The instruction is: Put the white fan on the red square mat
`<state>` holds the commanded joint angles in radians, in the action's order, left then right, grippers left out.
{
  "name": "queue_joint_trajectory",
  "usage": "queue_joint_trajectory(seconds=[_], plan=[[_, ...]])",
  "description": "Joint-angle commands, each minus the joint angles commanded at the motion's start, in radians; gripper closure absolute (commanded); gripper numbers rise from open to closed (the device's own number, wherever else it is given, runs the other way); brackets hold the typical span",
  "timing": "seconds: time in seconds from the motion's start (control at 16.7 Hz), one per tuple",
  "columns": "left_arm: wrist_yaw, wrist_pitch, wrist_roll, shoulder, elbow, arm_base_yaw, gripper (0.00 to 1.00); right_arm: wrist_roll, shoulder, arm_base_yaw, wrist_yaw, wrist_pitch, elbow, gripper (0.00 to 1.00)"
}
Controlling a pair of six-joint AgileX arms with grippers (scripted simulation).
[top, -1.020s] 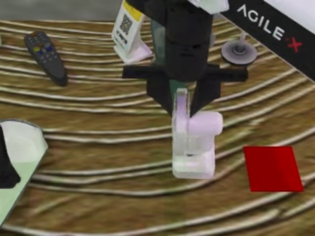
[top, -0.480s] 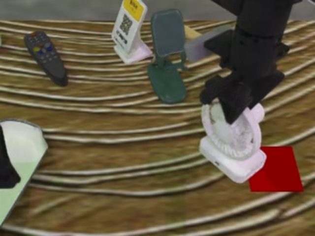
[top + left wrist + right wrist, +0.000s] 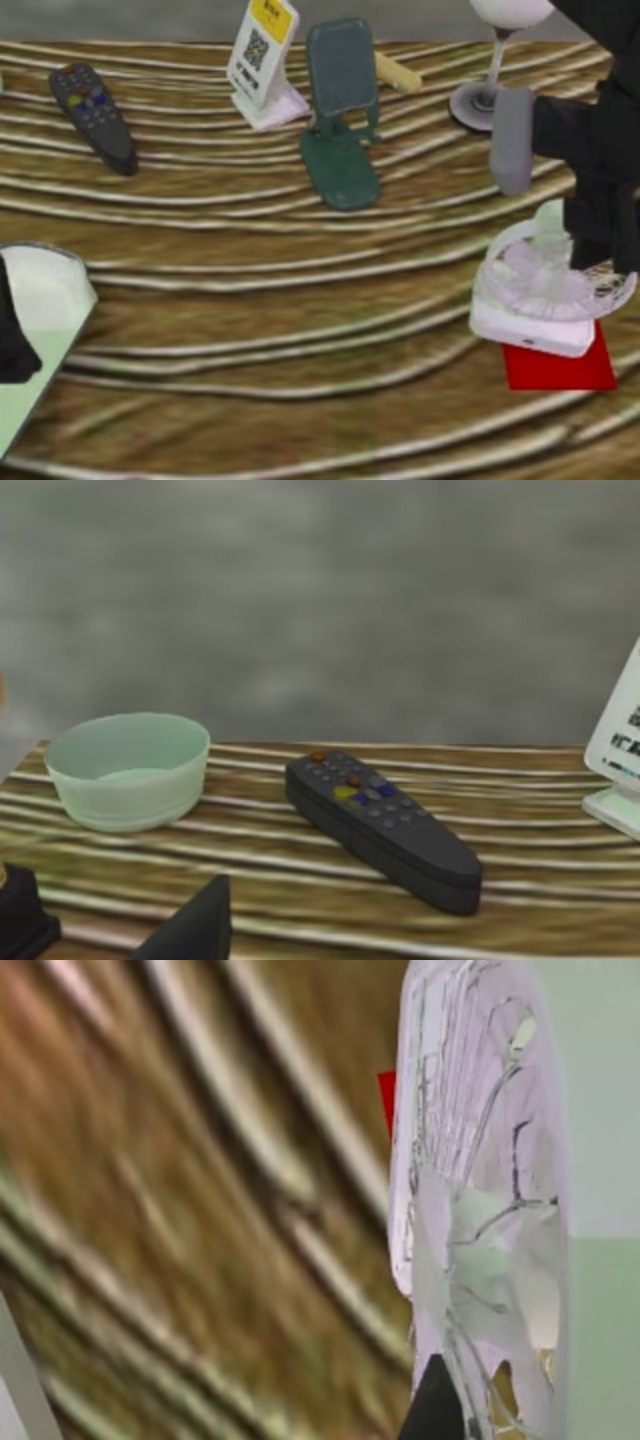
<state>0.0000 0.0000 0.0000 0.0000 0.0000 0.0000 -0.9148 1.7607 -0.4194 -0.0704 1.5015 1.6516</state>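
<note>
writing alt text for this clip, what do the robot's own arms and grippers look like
The right arm is matte black and blocky, with a rounded grey cylindrical part on its side and a black right gripper. The left arm, at the table's left edge, shows a pale white-green angular shell with a black part beside it. No cables or markings are visible.

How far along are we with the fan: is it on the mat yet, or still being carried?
Not done yet: the white fan is at the red square mat on the table's right side, its base overlapping the mat's upper part. In hand: the right gripper is at the fan's head; whether the base rests or hovers is unclear. Left: settle it squarely, release, retract. The left arm sits parked at the left edge.
</note>
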Motion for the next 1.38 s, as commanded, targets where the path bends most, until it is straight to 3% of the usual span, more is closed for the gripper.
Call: queue_joint_trajectory(seconds=[0.24,0.42,0.78,1.32,1.38], plan=[[0.0,0.0,0.0,0.0,0.0,0.0,0.0,-0.247,-0.074,0.056,0.04,-0.079,-0.135,1.0],[0.0,0.0,0.0,0.0,0.0,0.0,0.0,-0.325,-0.097,0.076,0.058,-0.108,-0.182,1.0],[0.0,0.0,0.0,0.0,0.0,0.0,0.0,-0.328,-0.096,0.072,0.058,-0.112,-0.187,1.0],[0.0,0.0,0.0,0.0,0.0,0.0,0.0,-0.329,-0.085,0.076,0.059,-0.247,-0.308,1.0],[0.0,0.0,0.0,0.0,0.0,0.0,0.0,-0.329,-0.085,0.076,0.059,-0.247,-0.308,0.92]])
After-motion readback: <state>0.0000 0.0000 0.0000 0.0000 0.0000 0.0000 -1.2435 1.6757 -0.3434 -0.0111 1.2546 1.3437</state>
